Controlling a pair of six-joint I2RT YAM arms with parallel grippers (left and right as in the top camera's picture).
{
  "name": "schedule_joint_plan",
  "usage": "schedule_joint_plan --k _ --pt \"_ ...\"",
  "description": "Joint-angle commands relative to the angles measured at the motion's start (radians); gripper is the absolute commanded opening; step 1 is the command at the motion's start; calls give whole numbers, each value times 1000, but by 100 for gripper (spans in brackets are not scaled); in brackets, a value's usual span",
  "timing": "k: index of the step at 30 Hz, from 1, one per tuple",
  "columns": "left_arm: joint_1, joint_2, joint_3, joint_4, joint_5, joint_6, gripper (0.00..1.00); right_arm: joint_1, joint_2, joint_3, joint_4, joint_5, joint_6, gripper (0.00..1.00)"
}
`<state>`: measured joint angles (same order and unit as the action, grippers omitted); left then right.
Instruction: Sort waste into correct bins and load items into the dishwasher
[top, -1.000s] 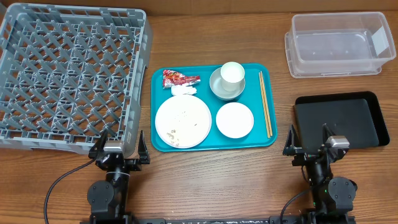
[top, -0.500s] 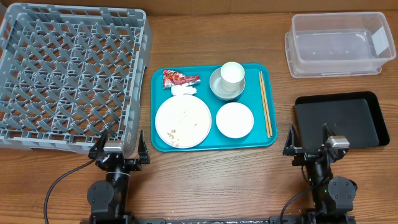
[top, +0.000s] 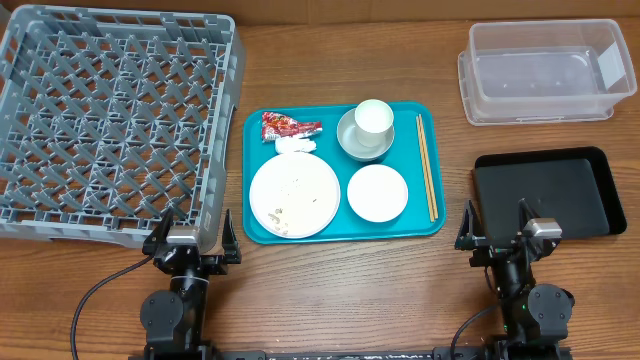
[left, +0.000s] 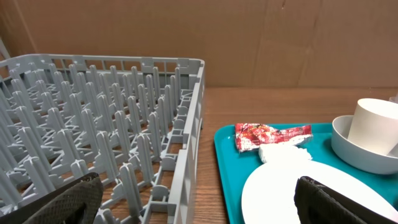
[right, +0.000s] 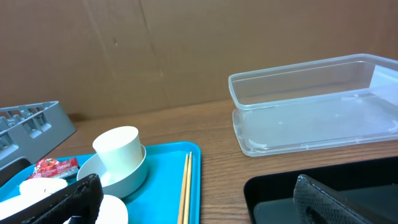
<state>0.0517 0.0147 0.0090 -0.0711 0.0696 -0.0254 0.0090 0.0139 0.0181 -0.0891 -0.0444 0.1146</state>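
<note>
A teal tray (top: 343, 231) holds a red wrapper (top: 288, 125), a crumpled white napkin (top: 296, 146), a large white plate (top: 294, 195) with crumbs, a small white dish (top: 377, 192), a white cup (top: 374, 117) standing in a grey bowl (top: 350, 143), and wooden chopsticks (top: 426, 166). The grey dishwasher rack (top: 110, 120) is at the left. My left gripper (top: 192, 245) is open and empty near the rack's front corner. My right gripper (top: 497, 234) is open and empty at the black bin's front. The wrapper (left: 271, 135) shows in the left wrist view, the cup (right: 118, 148) in the right.
A clear plastic bin (top: 545, 70) stands at the back right. A black bin (top: 548, 192) lies at the right, in front of it. Bare wooden table lies along the front edge between the two arms.
</note>
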Motion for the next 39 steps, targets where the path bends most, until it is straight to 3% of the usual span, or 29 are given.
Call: schedule_joint_plan --k 1,3,5,8,10,13,17,20,23,27,30,36,39 --pt "-6 -10 -4 -2 -10 14 99 7 -11 -10 6 10 -4 100" --pt "-6 -10 -4 2 2 0 100 7 -11 -10 6 10 -4 100" --pt "-7 -10 -4 31 143 -137 100 7 -11 -10 6 10 -4 100" --pt "-7 -10 -4 171 486 -522 100 7 -11 -10 6 10 -4 100" --pt "-6 -10 -4 267 634 -800 100 7 -11 -10 6 10 -4 100" --pt "-6 -10 -4 354 623 -1078 100 7 -11 -10 6 10 -4 100" --pt "-6 -10 -4 488 569 -1283 100 7 -11 -10 6 10 -4 100" --pt "-6 -10 11 638 574 -1245 100 7 -11 -10 6 10 -4 100" --pt "-6 -6 105 566 573 -1121 100 7 -11 -10 6 10 -4 100" --pt "-6 74 362 143 539 -798 100 7 -11 -10 6 10 -4 100" --pt "-6 243 595 -168 517 -565 100 7 -11 -10 6 10 -4 100" --pt "-7 740 1050 -709 489 -274 100 7 -11 -10 6 10 -4 100" --pt "-6 929 1203 -859 501 -215 100 7 -11 -10 6 10 -4 100"
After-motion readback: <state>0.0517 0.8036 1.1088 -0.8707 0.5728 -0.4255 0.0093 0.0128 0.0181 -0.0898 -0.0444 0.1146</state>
